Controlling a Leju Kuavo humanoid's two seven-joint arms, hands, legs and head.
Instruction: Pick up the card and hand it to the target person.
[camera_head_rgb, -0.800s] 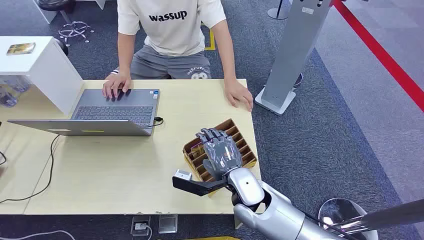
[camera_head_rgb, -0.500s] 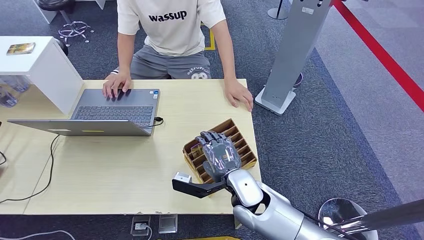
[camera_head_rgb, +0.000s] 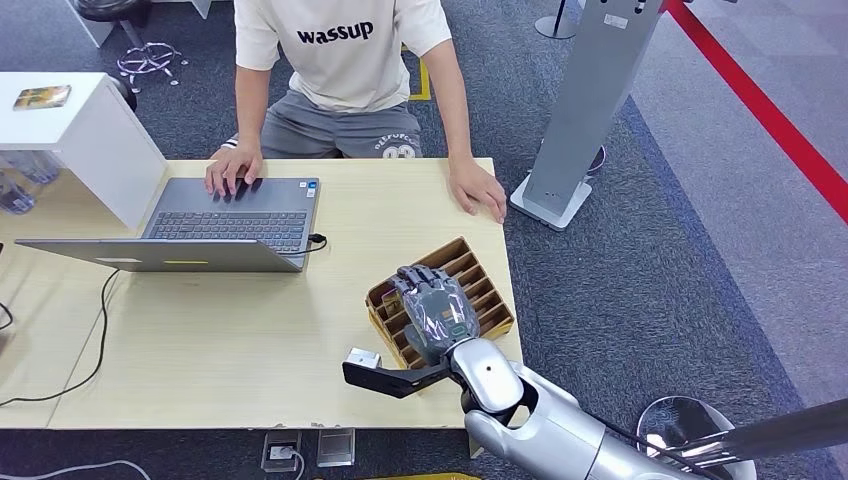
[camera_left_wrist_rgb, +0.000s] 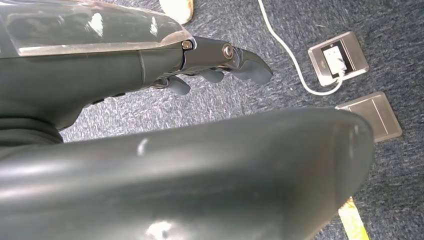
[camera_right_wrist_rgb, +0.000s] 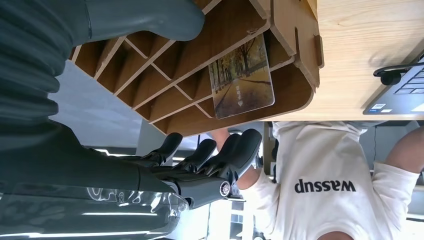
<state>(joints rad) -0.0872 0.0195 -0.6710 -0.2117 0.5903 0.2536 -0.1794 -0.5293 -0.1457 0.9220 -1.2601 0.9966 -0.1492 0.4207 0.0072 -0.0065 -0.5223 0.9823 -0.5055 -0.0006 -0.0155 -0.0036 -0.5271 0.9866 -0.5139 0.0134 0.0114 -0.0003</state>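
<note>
card (camera_right_wrist_rgb: 241, 77): stands on edge in a slot of the wooden slotted holder (camera_head_rgb: 484, 290), at the end nearest the laptop (camera_head_rgb: 222, 222), leaning on a divider. printed photo face, glossy; part of it rises above the slot wall.

right hand (camera_head_rgb: 437, 305) hovers over the holder, fingers (camera_right_wrist_rgb: 235, 147) apart and lightly curled, thumb out to the side; it holds nothing. fingertips are near the card but apart from it in the right wrist view.

left hand (camera_left_wrist_rgb: 220, 62) hangs low over the carpet, fingers loosely curled, nothing in it.

handling, as a judgement: the card looks thin, light and stiff, with a slick face, so a flat press will likely slide. you want a pinch on the exposed top edge, thumb on one face and a finger on the other, then a straight lift along the slot so it does not jam on the dividers. squeeze gently; it may bow.

the person (camera_head_rgb: 348, 60) sits across the worktop (camera_head_rgb: 250, 330), one hand on the laptop, the other (camera_head_rgb: 478, 188) resting on the worktop near the holder's side. likely your handover point, well apart from the card now.
</note>
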